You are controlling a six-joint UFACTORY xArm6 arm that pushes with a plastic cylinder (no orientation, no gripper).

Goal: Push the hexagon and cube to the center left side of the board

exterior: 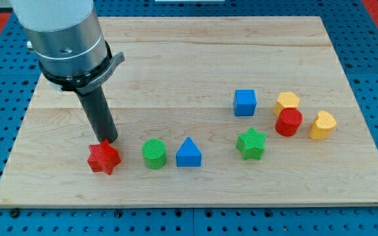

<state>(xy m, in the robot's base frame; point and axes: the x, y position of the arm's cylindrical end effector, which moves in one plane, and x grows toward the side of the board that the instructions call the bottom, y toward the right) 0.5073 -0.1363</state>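
Observation:
The blue cube [245, 102] sits right of the board's middle. The yellow hexagon [287, 103] lies just to its right, touching the red cylinder [289, 122] below it. My tip [109, 140] is far off at the view's lower left, just above the red star [104, 157] and touching or almost touching its top edge. The rod rises from there to the grey arm body at the top left.
A green cylinder [154, 153] and a blue triangle [189, 153] lie right of the red star. A green star [251, 143] sits below the cube. A yellow rounded block [322, 125] lies at the far right. The wooden board [176, 52] rests on a blue pegboard.

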